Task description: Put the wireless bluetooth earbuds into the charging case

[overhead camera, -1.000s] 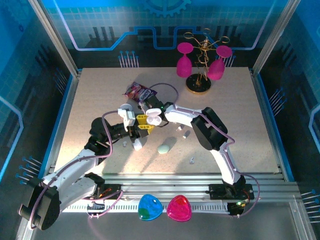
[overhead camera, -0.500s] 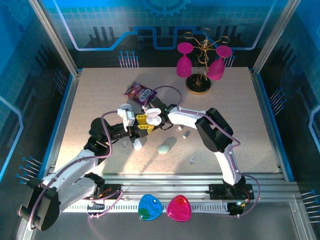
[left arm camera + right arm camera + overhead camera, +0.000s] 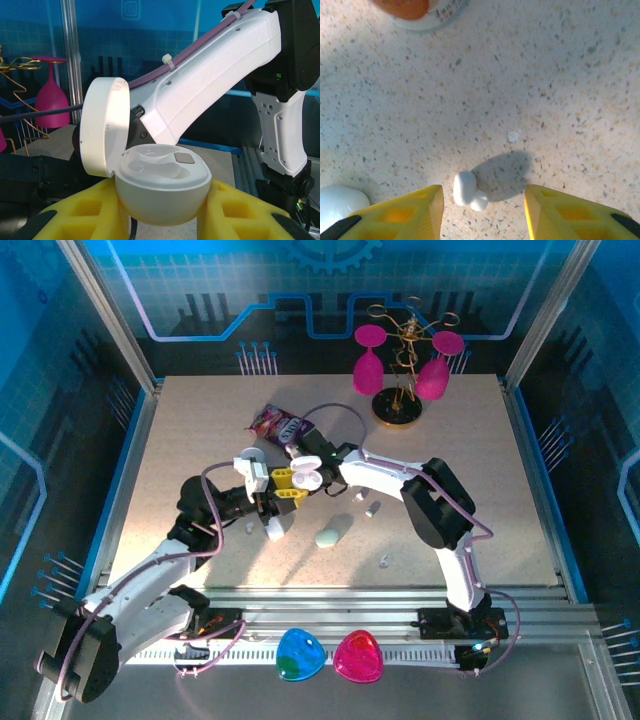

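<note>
My right tool (image 3: 480,210) hangs over the bench (image 3: 555,70) with its jaws wide apart and nothing in them. One earbud (image 3: 468,191) lies on the bench below, inside the gap between the jaws. It is slightly off centre: it sits nearer the left finger (image 3: 415,207) than the other one. Its long axis runs on a slant across the gap, with the fatter end toward the near finger and the smaller end pointing inward and back toward my wrist. As I judge it, closing would meet the earbud at an angle rather than squarely across its width. I would first shift sideways toward that near finger to centre the earbud, then come down. I cannot tell from here how high the fingertips stand above the bench.

My left tool (image 3: 162,215) is busy. Its yellow fingers are clamped on either side of the charging case (image 3: 161,186). The case is held upright with its lid (image 3: 102,132) swung open to one side and its sockets facing up. In the left wrist view my right arm's white link fills the space close behind the case, so the two tools are near each other. The right one is the free one and the nearer to this earbud, so the pick falls to it.
</note>
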